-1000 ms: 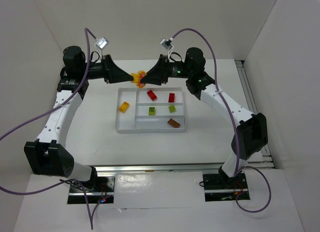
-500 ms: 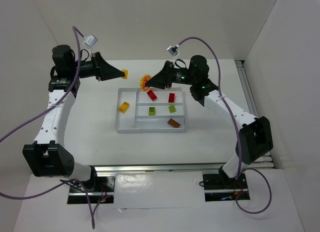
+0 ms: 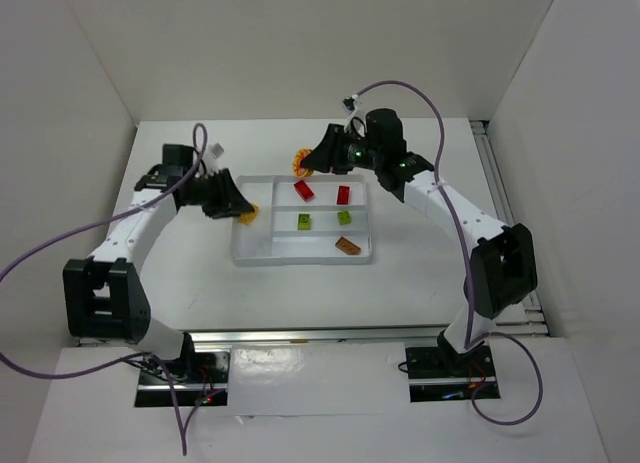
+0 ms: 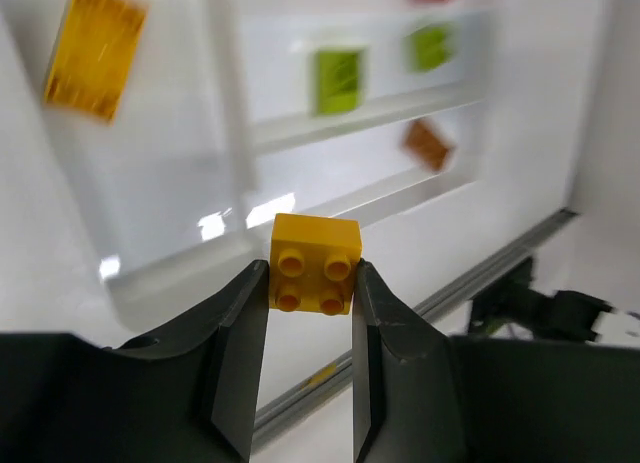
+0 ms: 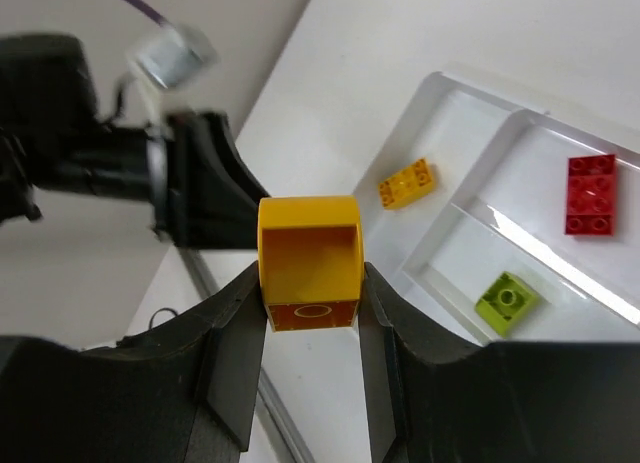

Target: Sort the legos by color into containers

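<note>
My left gripper [image 3: 241, 211] is shut on a small yellow brick [image 4: 315, 263], held low over the tall left section of the white tray [image 3: 300, 262]. Another yellow brick [image 4: 95, 48] lies in that section. My right gripper [image 3: 303, 164] is shut on a yellow piece with a red underside [image 5: 308, 263], above the tray's far edge. Two red bricks [image 3: 303, 190] [image 3: 344, 194] lie in the far narrow section. Two lime green bricks [image 3: 303, 221] [image 3: 344, 217] lie in the middle one. An orange brick [image 3: 347, 245] lies in the near one.
The tray sits mid-table between the two arms. White walls enclose the table at the back and on both sides. A metal rail [image 3: 500, 193] runs along the right edge. My left arm [image 5: 150, 173] shows in the right wrist view, close beyond the held piece.
My left gripper has pulled away from the right one and swung down and forward to the tray's left section with the yellow brick. My right gripper has shifted slightly, still holding the yellow and red piece.
</note>
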